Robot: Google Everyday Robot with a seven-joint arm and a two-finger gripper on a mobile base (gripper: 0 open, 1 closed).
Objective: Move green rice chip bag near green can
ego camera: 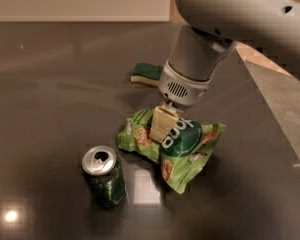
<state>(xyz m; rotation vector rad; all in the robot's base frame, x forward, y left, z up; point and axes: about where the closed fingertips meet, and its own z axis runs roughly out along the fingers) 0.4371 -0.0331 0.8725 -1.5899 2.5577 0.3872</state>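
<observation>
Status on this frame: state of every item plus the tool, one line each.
green rice chip bag: crumpled, pinched near its middle by the tool, right of the can and not touching it.
green can: upright, top already opened.
sponge: lying flat, green side up, partly hidden behind the arm.
tool: down on the bag, shut on it.
</observation>
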